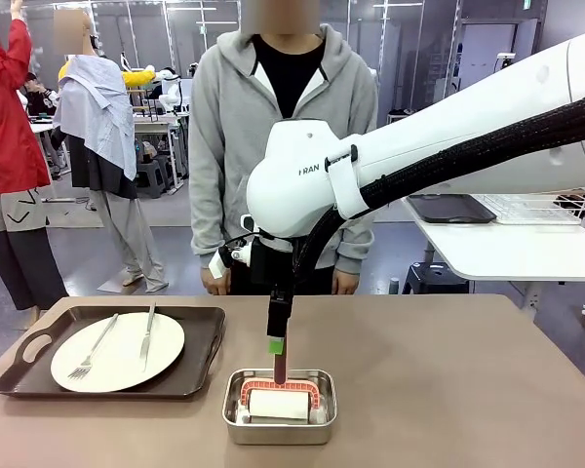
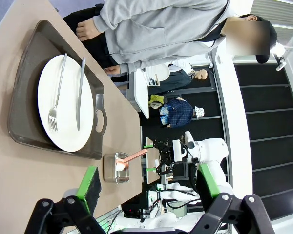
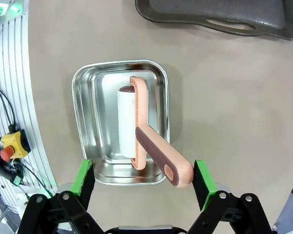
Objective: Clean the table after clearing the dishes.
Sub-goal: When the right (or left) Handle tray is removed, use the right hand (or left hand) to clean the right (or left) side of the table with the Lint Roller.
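My right jaws hang spread over the roller handle (image 3: 158,151). Left jaws spread too, seemingly idle.

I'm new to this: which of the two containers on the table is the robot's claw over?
The shiny steel pan holding the pink roller, not the dark tray with the plate.

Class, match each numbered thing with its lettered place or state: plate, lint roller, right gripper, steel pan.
Things:
1. plate
2. lint roller
3. right gripper
4. steel pan

Places or states:
A. inside the steel pan
B. straight on the table
C. on the brown tray
D. open, above the steel pan

Pairs: 1-C, 2-A, 3-D, 4-B
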